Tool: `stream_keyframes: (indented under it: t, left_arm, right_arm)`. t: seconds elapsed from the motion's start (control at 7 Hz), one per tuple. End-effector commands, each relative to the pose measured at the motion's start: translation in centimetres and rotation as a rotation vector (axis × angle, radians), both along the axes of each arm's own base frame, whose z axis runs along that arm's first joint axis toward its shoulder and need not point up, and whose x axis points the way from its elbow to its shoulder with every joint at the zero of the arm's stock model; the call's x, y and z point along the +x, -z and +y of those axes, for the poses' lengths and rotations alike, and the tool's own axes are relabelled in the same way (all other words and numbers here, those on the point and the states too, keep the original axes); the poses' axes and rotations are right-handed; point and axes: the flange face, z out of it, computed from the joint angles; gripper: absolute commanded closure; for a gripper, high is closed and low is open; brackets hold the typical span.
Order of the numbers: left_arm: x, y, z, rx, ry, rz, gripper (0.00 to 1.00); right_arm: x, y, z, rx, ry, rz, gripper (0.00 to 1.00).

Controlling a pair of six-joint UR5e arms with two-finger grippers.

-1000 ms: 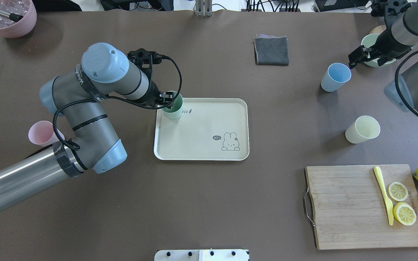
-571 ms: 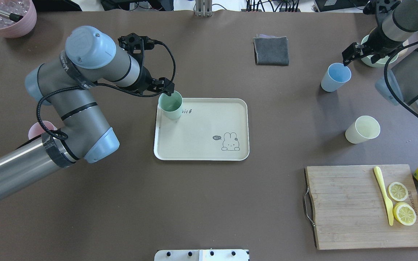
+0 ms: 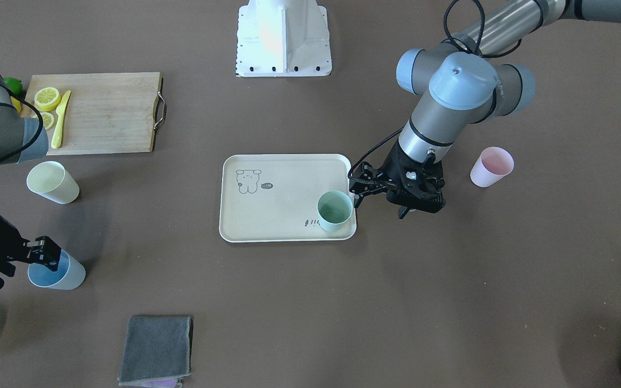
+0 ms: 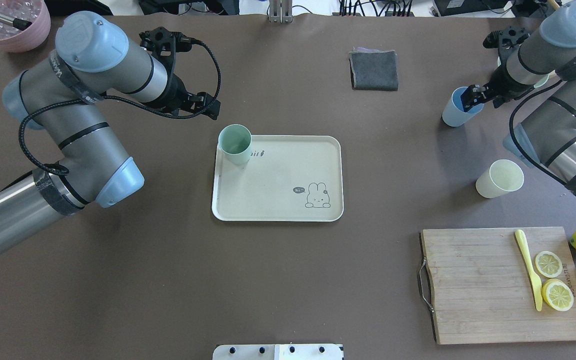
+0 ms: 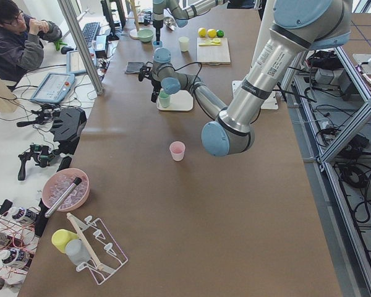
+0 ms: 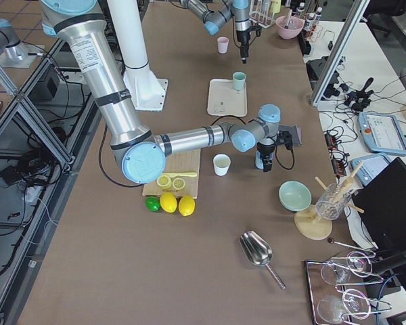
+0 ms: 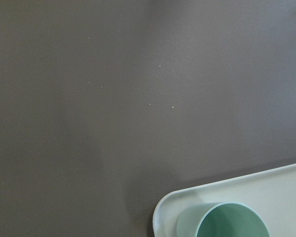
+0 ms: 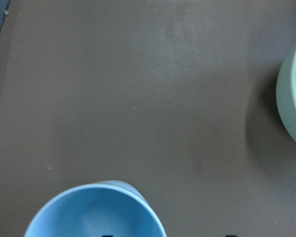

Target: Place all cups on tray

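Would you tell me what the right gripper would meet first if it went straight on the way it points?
Most likely the blue cup: the right gripper points down over its rim, though how far above it is unclear.

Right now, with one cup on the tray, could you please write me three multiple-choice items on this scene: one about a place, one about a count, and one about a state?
1. Where does the mint green cup stand?
A) on the cutting board
B) in a corner of the tray
C) on the grey cloth

2. How many cups stand off the tray?
A) one
B) two
C) three

3. What is the left end effector doing?
A) gripping the mint green cup
B) open and empty, clear of the cup
C) lifting the tray

Answers:
1 B, it sits inside the rim at a corner.
2 C, the pink cup, blue cup and yellow cup are on the table.
3 B, its fingers are apart and touch nothing.
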Motion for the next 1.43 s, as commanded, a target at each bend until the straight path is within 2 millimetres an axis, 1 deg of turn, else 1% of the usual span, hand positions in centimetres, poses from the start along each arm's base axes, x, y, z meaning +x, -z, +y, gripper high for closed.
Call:
stream_keyframes:
  t: [0.0, 0.14, 0.29, 0.43, 0.57, 0.71, 0.86, 1.0, 1.14, 1.29]
  left_arm:
    - [-1.6, -0.6, -0.9, 0.009, -0.01, -0.007, 0.02]
    - [-2.7, -1.5, -1.4, 0.013, -0.017, -0.015, 0.02]
    - [-4.2, -1.8, -2.2, 0.014, -0.03, -0.01, 0.02]
    - [-5.5, -2.9, -2.6, 0.008, -0.033, -0.016, 0.02]
    - [-6.8, -4.6, -3.0, 0.035, -0.052, -0.038, 0.02]
    - [-7.7, -5.7, -3.2, 0.043, -0.061, -0.051, 0.02]
    - [-8.6, -6.5, -3.4, 0.033, -0.054, -0.055, 0.02]
    - [-9.6, -7.1, -3.2, 0.017, -0.061, -0.044, 0.01]
    - [-11.5, -7.4, -3.8, 0.024, -0.086, -0.035, 0.01]
    - [-12.5, -8.2, -4.1, 0.041, -0.098, -0.049, 0.01]
  right_arm:
    - [-1.3, 1.3, 0.4, -0.031, -0.057, -0.031, 1.0]
    - [-1.5, 3.1, 0.3, -0.04, -0.086, -0.058, 1.0]
    - [-2.2, 4.6, 0.7, -0.081, -0.138, -0.09, 1.0]
    - [-2.7, 7.6, 1.0, -0.107, -0.19, -0.137, 1.0]
    - [-3.8, 10.5, 1.6, -0.146, -0.236, -0.18, 1.0]
    - [-6.0, 13.0, 2.6, -0.165, -0.249, -0.216, 1.0]
    - [-9.3, 16.3, 4.1, -0.208, -0.268, -0.24, 1.0]
    - [-14.0, 20.2, 5.5, -0.225, -0.307, -0.222, 1.0]
    - [-17.0, 22.5, 6.8, -0.242, -0.305, -0.208, 1.0]
    - [-21.2, 23.8, 9.6, -0.244, -0.298, -0.208, 1.0]
